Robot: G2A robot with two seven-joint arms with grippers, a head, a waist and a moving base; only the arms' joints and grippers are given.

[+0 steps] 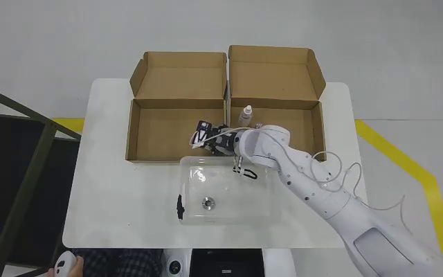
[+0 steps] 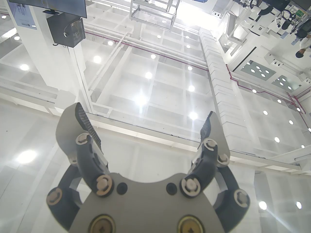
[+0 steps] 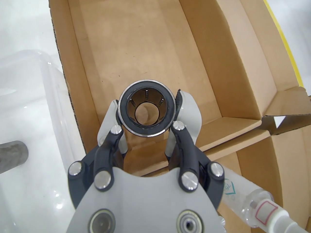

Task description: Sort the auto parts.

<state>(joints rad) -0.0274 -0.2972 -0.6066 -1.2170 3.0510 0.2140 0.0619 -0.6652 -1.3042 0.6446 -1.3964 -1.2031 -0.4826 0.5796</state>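
Observation:
My right gripper (image 3: 148, 101) is shut on a metal ring-shaped bearing (image 3: 167, 113) with a black face and a hollow bore. It holds the part above the floor of the left cardboard box (image 3: 136, 37), close to the wall shared with the right box. In the top view the right gripper (image 1: 206, 134) and the bearing (image 1: 203, 128) are over the right end of the left box (image 1: 163, 131). My left gripper (image 2: 144, 112) is open and holds nothing, with the ceiling behind it.
The right cardboard box (image 1: 304, 119) holds a clear bottle with a white cap (image 1: 246, 115), which lies beside my wrist (image 3: 247, 195). A clear plastic bin (image 1: 187, 163) in front of the boxes holds a round metal part (image 1: 208, 203).

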